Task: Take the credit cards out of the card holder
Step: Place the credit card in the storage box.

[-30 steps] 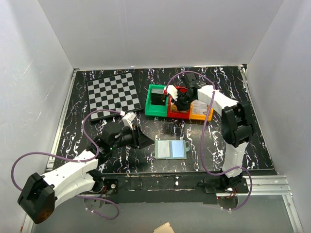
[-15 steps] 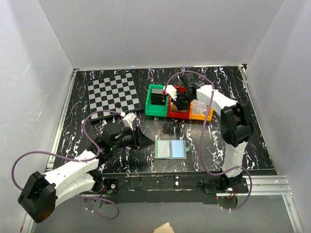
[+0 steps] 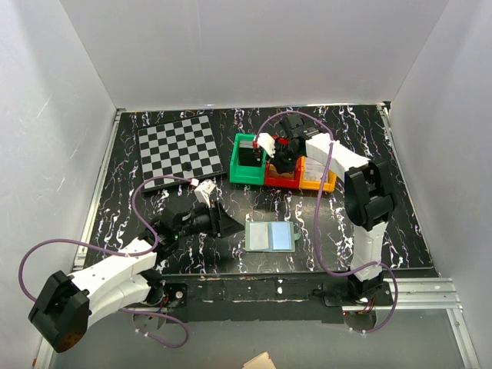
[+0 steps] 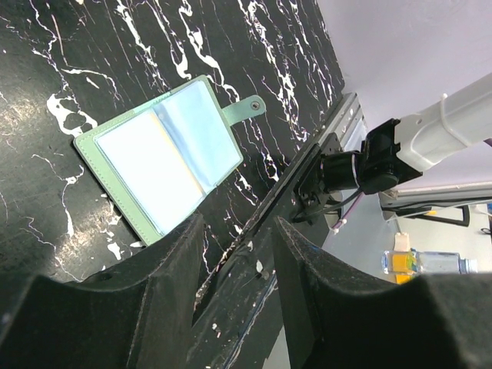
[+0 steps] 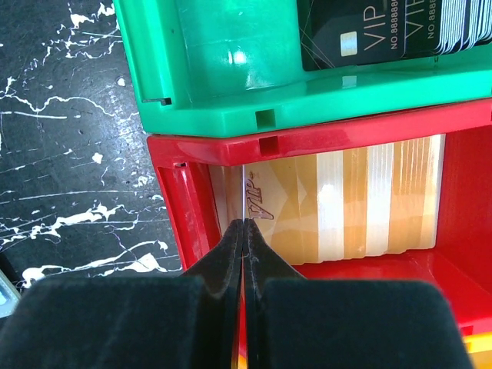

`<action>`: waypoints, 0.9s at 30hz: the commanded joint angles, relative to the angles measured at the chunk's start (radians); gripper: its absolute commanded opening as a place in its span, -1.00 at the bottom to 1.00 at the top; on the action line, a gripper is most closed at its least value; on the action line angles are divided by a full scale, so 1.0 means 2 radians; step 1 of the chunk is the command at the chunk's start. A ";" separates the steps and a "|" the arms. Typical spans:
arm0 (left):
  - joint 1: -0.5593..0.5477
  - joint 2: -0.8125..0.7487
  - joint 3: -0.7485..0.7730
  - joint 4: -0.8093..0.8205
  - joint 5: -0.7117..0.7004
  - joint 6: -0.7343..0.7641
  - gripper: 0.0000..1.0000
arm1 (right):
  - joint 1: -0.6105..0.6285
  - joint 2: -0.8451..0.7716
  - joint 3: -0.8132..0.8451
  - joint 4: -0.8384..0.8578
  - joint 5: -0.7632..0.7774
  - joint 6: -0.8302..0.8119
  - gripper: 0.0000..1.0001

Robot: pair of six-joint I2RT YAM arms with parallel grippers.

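The card holder lies open and flat on the table, near centre; the left end effector hovers just left of it, jaws partly apart, empty. The right end effector is at the far bins, pinched shut on what looks like a thin card edge-on over the red bin, where a gold card lies. Likely step: depositing a pulled card; next calls for releasing inside the bin, then checking the holder's pockets, whose contents I cannot tell.

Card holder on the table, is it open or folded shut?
Open. The card holder lies spread flat, both light blue inner halves facing up, its snap tab unfastened and sticking out sideways.
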State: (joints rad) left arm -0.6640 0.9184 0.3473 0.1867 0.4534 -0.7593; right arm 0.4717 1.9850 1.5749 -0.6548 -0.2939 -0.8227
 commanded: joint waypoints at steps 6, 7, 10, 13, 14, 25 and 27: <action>0.001 0.002 -0.004 0.010 0.006 0.000 -0.19 | 0.005 0.018 0.003 0.010 0.013 0.016 -0.97; 0.002 0.003 -0.005 0.011 0.006 0.000 -0.18 | 0.004 0.018 0.003 0.012 0.017 0.018 -0.97; 0.001 0.003 -0.005 0.012 0.009 -0.002 -0.18 | 0.004 0.018 0.002 0.017 0.024 0.022 -0.87; 0.001 0.003 -0.006 0.012 0.008 -0.002 -0.18 | 0.004 0.016 0.002 0.020 0.028 0.026 -0.78; 0.002 0.003 -0.006 0.012 0.008 -0.001 -0.18 | 0.004 0.016 0.003 0.021 0.030 0.027 -0.76; 0.001 0.003 -0.006 0.010 0.010 -0.002 -0.18 | 0.000 0.005 0.002 0.051 0.065 0.045 -0.44; 0.001 0.002 -0.006 0.010 0.009 -0.002 -0.18 | -0.003 0.003 0.006 0.059 0.073 0.054 -0.41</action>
State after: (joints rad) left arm -0.6640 0.9268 0.3370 0.1955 0.4606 -0.7639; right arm 0.4732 2.0048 1.5726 -0.5926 -0.1837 -0.7540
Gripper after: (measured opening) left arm 0.411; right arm 0.283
